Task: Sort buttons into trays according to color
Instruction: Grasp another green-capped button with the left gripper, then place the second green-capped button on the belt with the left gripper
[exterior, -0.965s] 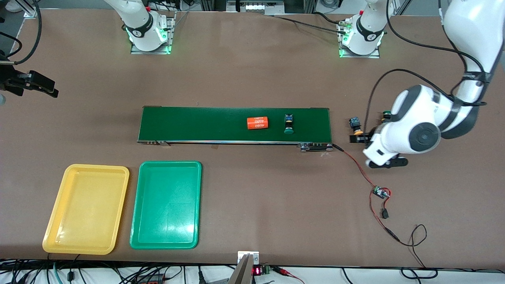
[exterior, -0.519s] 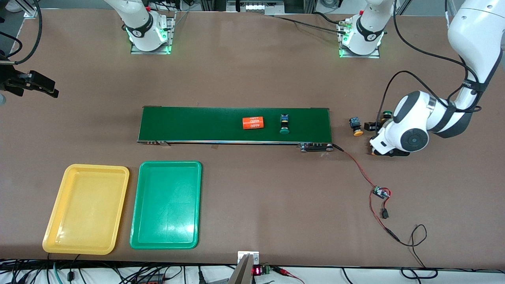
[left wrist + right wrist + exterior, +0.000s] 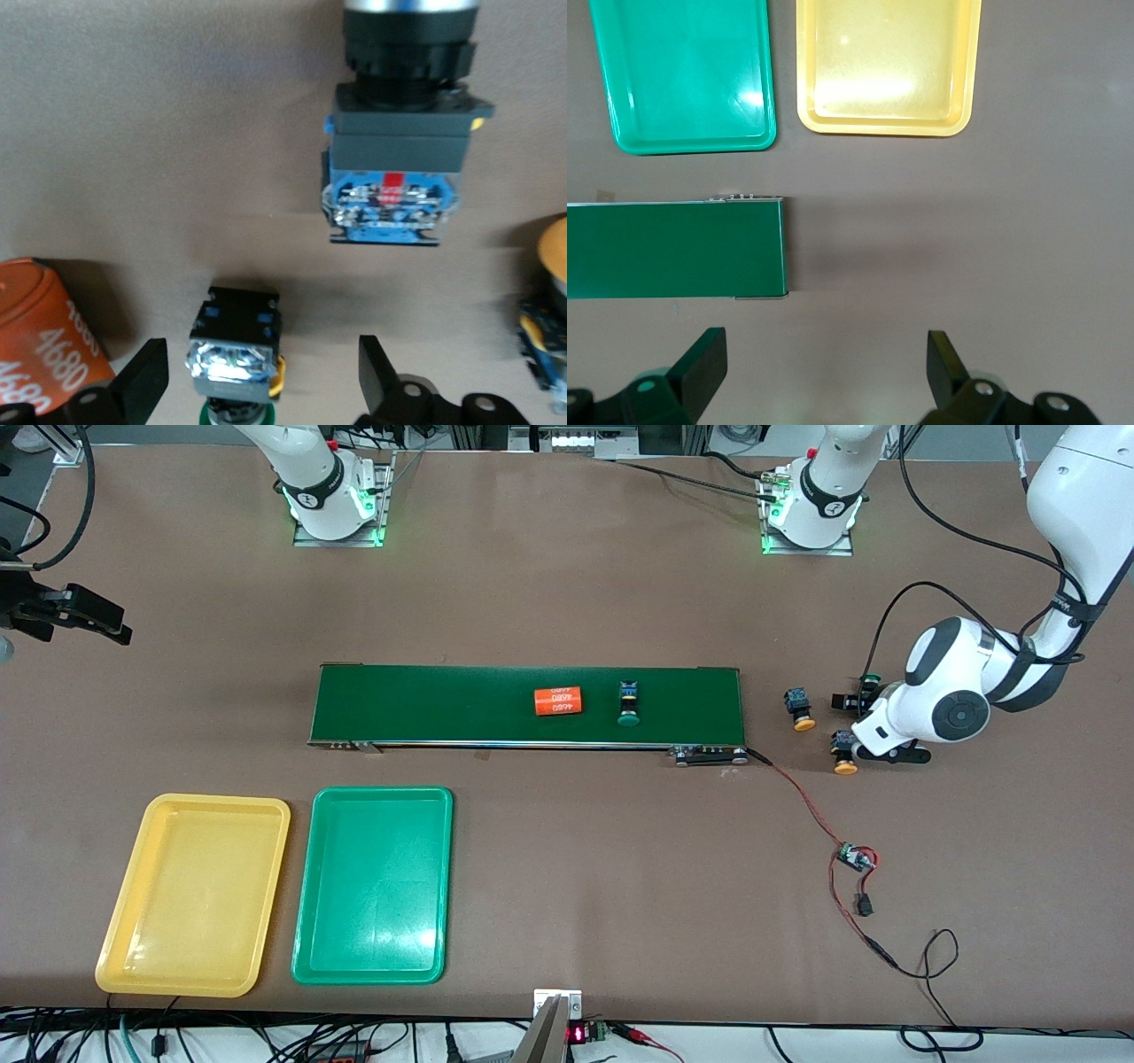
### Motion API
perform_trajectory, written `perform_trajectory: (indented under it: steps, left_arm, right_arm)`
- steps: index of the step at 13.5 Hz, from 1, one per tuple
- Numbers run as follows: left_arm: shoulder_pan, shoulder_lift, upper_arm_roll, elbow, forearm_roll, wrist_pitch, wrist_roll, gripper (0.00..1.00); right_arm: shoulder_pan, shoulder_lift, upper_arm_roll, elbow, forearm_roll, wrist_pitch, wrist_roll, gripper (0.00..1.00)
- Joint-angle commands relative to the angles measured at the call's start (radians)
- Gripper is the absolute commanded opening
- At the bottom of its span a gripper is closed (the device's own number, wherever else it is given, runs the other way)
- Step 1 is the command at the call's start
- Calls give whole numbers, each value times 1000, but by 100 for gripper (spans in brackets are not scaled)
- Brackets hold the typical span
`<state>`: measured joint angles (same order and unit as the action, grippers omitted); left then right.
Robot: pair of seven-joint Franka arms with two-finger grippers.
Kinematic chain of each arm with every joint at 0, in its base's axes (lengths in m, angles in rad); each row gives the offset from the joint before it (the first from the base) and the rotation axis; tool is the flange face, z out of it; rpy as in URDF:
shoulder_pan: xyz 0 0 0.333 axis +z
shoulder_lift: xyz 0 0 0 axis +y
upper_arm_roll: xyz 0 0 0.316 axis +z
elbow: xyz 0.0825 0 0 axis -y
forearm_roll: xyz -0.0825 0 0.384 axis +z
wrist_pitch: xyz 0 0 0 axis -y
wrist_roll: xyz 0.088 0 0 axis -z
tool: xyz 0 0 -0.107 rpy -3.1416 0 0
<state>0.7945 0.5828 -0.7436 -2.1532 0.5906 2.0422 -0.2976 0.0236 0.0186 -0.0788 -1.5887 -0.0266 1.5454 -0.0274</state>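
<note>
My left gripper [image 3: 852, 698] is low over the table off the conveyor's end, open. Its fingers [image 3: 146, 390] stand either side of a green-capped button [image 3: 232, 363], apart from it. That button [image 3: 868, 682] is mostly hidden by the wrist in the front view. Two yellow-orange buttons [image 3: 799, 708] [image 3: 843, 753] lie beside it. Another green button [image 3: 628, 705] lies on the belt. The yellow tray [image 3: 195, 895] and green tray [image 3: 372, 886] lie near the front camera; both show in the right wrist view [image 3: 886, 124] [image 3: 691, 137]. My right gripper [image 3: 106, 624] waits open [image 3: 824, 372] at its end of the table.
A dark green conveyor belt [image 3: 443, 704] carries an orange cylinder [image 3: 557, 701] beside the green button. A second orange cylinder [image 3: 35, 341] lies by my left gripper. A red-and-black wire with a small board [image 3: 855, 857] runs from the belt's end.
My left arm has swung toward its own end of the table, uncovering the second yellow-orange button. The belt has carried the cylinder and green button toward the right arm's end.
</note>
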Motion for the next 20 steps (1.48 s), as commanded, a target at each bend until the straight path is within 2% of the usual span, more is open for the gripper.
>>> perform_trajectory:
  steps: [1, 4, 5, 6, 8, 11, 14, 18, 20]
  left_arm:
    - [25, -31, -10, -36, 31, 16, 14, 85]
    - [25, -34, -11, -39, 31, 12, 17, 36]
    - [25, -34, -16, -37, 31, 6, 17, 26]
    - [25, -37, -20, -30, 31, -5, 15, 22]
    - [25, -43, -95, 27, 28, -89, 6, 20]
    - [8, -35, -242, 185, -18, -235, -11, 20]
    - [-124, 11, -252, 292, -81, -246, -64, 21]
    - [-334, 143, -247, 427, -87, -240, -337, 21]
    - [-415, 187, -243, 461, -87, -225, -431, 21]
  right_arm:
    - [-2, 9, 2, 13, -3, -7, -12, 100]
    - [-2, 9, 1, 13, -3, -7, -12, 100]
    - [-2, 8, 1, 13, -3, -7, -12, 100]
    - [-2, 7, 1, 15, -4, -7, -12, 100]
    - [-2, 7, 1, 19, -3, -7, -12, 100]
    - [-2, 7, 1, 21, -3, -7, -12, 100]
    - [-1, 9, 1, 19, -3, -7, -11, 100]
    - [-7, 35, -1, 21, -4, -4, -12, 100]
    - [-5, 34, -1, 21, -10, -5, -8, 100]
